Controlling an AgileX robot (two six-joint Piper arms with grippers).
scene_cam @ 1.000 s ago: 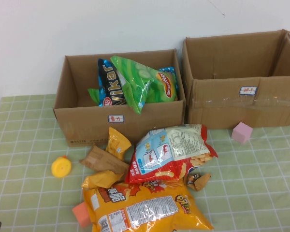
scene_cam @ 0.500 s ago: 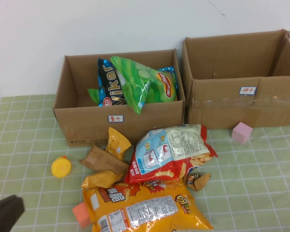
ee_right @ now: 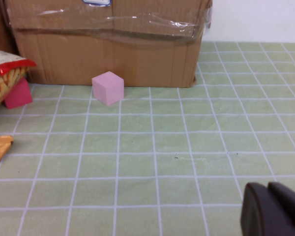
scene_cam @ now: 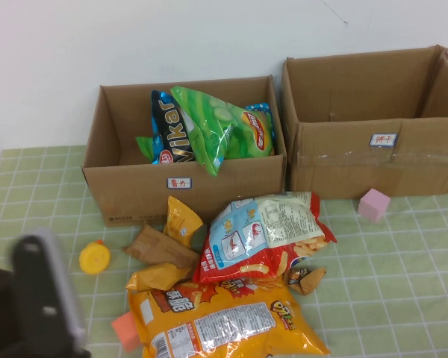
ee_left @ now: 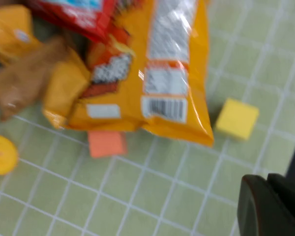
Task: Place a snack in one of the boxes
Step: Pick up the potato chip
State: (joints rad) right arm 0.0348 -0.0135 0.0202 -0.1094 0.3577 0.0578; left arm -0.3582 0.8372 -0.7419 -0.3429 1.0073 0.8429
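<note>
Two brown cartons stand at the back. The left box [scene_cam: 134, 186] holds a green bag [scene_cam: 209, 127] and a black-blue bag [scene_cam: 168, 130]. The right box [scene_cam: 343, 168] shows nothing inside; it also shows in the right wrist view [ee_right: 113, 54]. Loose snacks lie in front: a large orange chip bag [scene_cam: 224, 321] [ee_left: 157, 83], a red-white-blue bag [scene_cam: 265, 235] and small yellow and brown packets [scene_cam: 160, 250]. My left gripper [ee_left: 270, 209] is shut and empty, above the mat near the orange bag; its arm [scene_cam: 30, 306] shows blurred at the front left. My right gripper [ee_right: 275, 209] is shut, over the mat before the right box.
A yellow toy duck, an orange-red block [scene_cam: 125, 330] and a yellow cube [ee_left: 237, 118] lie round the orange bag. A pink cube [scene_cam: 373, 204] [ee_right: 108, 87] sits before the right box, with a red cube [ee_right: 17, 93] beside the snack pile. The mat is green with a white grid.
My left arm has come up into the high view at the front left, moving toward the snack pile. The snacks and boxes have not moved.
</note>
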